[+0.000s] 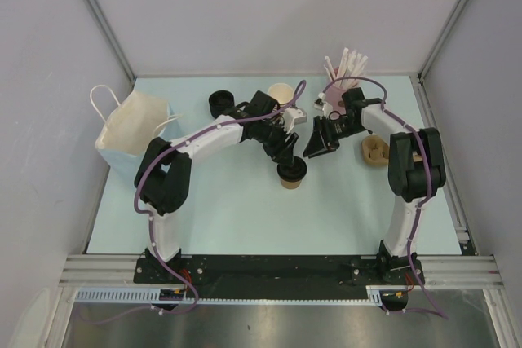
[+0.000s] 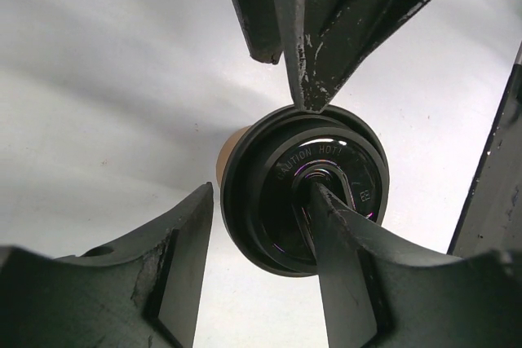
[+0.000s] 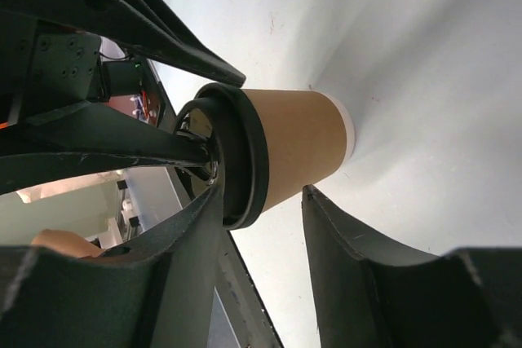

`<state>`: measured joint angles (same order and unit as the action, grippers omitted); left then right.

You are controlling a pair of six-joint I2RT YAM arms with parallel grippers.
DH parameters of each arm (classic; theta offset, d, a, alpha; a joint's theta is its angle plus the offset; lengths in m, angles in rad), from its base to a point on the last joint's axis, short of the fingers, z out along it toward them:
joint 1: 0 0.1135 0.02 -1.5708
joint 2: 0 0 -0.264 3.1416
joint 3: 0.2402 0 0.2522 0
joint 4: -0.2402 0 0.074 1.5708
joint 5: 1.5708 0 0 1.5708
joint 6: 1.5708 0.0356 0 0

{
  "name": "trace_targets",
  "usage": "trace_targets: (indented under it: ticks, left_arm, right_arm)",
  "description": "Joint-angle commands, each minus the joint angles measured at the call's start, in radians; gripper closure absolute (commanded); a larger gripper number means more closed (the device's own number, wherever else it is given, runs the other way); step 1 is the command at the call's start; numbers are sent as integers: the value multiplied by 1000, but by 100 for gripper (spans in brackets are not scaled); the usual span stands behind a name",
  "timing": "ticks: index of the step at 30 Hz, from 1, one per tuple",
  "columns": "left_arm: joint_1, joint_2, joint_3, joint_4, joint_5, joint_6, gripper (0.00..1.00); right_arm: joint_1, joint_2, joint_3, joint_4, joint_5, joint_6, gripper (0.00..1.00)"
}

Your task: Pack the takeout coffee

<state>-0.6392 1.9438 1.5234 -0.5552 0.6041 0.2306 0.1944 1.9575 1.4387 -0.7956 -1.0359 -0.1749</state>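
1. takeout coffee (image 1: 291, 175): small brown kraft paper cup with a round black plastic lid (image 2: 269, 226). It stands upright at the centre of the pale blue table mat (image 1: 245, 218).
2. left gripper (image 2: 259, 189): reaches in from 11 o'clock with its jaws spread. One fingertip (image 2: 326, 201) rests on the lid's top; the other stands just outside the rim.
3. right gripper (image 3: 263, 191): comes from 1 o'clock with its jaws spread beside the cup wall and lid rim. I cannot tell whether it touches them.
4. Edges: a white paper handled bag (image 1: 130, 129) is at the 9 o'clock edge and a stack of black lids (image 1: 220, 103) at 11. A lidless brown cup (image 1: 281, 92) is at 12 and a pink cup of white sticks (image 1: 338, 87) at 1. A brown item of unclear kind (image 1: 374, 151) is at 3.
5. Open room: bare mat runs from 4 to 8 o'clock, from the cup to the near edge.
6. View notes: only the left wrist view shows the lid's "CAUTION HOT" lettering. Only the right wrist view shows the cup's pale base rim. Only the top view shows the bag and rear items.
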Motion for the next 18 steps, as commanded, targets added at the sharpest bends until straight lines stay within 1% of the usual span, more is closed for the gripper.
trace_targets:
  ticks: [1, 9, 11, 12, 13, 16, 18]
  left_arm:
    - [-20, 60, -26, -54, -182, 85, 45]
    - [-22, 50, -28, -57, -193, 88, 45]
    - [-24, 50, -29, -57, -194, 88, 46]
    - [-24, 50, -29, -54, -196, 88, 46]
    - [-22, 47, -31, -55, -198, 90, 46]
    - [-22, 47, -32, -54, -199, 90, 46]
    - [-24, 47, -34, -54, -201, 92, 46]
  right_arm:
    - [7, 7, 17, -1, 2, 0, 53]
    - [34, 29, 15, -13, 56, -15, 55]
    - [39, 38, 17, -17, 62, -18, 57]
    - [40, 41, 17, -20, 62, -18, 59]
    - [42, 46, 15, -24, 62, -20, 64]
    - [43, 50, 17, -25, 66, -21, 71]
    - [46, 50, 17, -30, 85, -23, 72]
